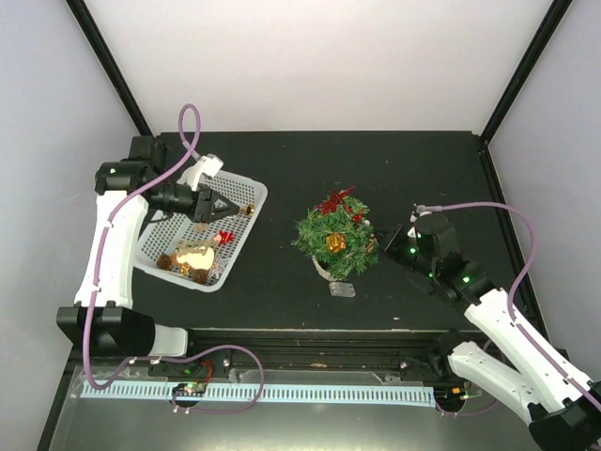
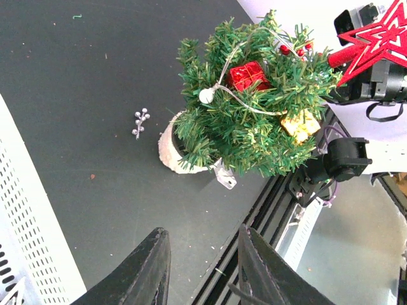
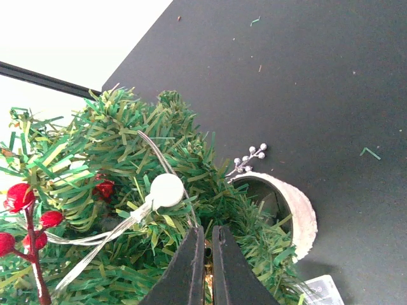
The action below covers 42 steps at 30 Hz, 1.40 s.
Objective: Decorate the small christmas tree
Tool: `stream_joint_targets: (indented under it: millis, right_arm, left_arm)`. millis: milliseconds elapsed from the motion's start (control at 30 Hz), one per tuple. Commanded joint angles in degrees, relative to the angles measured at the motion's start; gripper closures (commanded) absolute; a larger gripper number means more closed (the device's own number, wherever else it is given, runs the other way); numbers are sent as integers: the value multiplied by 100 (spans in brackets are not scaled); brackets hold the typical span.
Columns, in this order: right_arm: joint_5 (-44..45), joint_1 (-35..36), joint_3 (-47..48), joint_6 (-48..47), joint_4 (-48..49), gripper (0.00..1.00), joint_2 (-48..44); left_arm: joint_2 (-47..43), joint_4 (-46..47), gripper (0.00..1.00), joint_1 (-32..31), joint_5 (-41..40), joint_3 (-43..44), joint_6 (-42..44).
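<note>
**Right gripper (image 3: 208, 234) closed in the small christmas tree (image 1: 335, 235), left gripper (image 2: 202, 235) spread above the basket**

Seen from above, the small christmas tree stands near the middle of a black table (image 1: 413, 169), a little right of centre, on a whitish pot (image 2: 173, 151). It is a bushy dark-green fir. A red star (image 2: 375, 39) sits at its top. A red gift-box ornament (image 2: 248, 75), a gold gift-box ornament (image 2: 300, 124) and a sprig of red berries (image 3: 19, 198) hang among its branches. A clear wire with a small white bulb (image 3: 166, 189) runs across the needles. A small white tag (image 2: 224, 175) lies on the table against the pot.

The right gripper reaches into the tree's right side. Its wrist camera shows two black fingers (image 3: 189, 267) pressed almost together, with green sprigs all around them. A glint of gold shows in the thin slit between them, and I cannot tell whether they are pinching it.

The left gripper hangs over a white mesh basket (image 1: 255, 194) at the left of the table, well apart from the tree. Its fingers (image 2: 152, 267) are spread wide with nothing between them. Gold and red ornaments (image 1: 195, 256) lie in the near end of the basket.

A tiny silver berry sprig (image 2: 140, 122) lies on the table just beside the pot, on the side facing the basket.
</note>
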Motion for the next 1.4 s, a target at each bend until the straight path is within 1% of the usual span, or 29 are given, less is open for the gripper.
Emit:
stream_joint_targets:
  millis: [0,267,600,900,1133,1167,1200,1233,1300,1333,1367]
  right_arm:
    - [-50,-74,99,155,141,99,15]
    - [-151,-97,-176,395,319,99,71]
    - [-226,-106,-349,473,310,99,85]
    - [-423,-101,-325,393,444,99,297]
    - [-292,-104,-204,287,464,98,368]
    - [-296,-104,-166,257,457,97,393]
    - [-304,-110,-123,228,448,93,427]
    - [-314,-106,-57,183,423,84,454]
    - [-303,-112,50,100,389,63,471]
    - [-260,-114,126,57,314,54,465]
    - [-209,-114,197,4,245,49,449]
  left_arm:
    - [-168,117,68,-35,54,-42,-43]
    - [-235,97,68,-37,29,-98,-30]
    - [-223,137,67,-34,45,-147,-42]
    - [-180,152,67,-39,41,-143,-43]
    - [-209,168,67,-48,32,-216,-33]
    - [-210,169,67,-47,25,-217,-30]
    - [-207,174,67,-46,23,-222,-27]
    - [-202,177,67,-46,23,-226,-24]
    - [-185,193,67,-54,15,-226,-33]
    - [-178,196,67,-49,14,-215,-26]
    - [-173,196,67,-47,14,-212,-29]
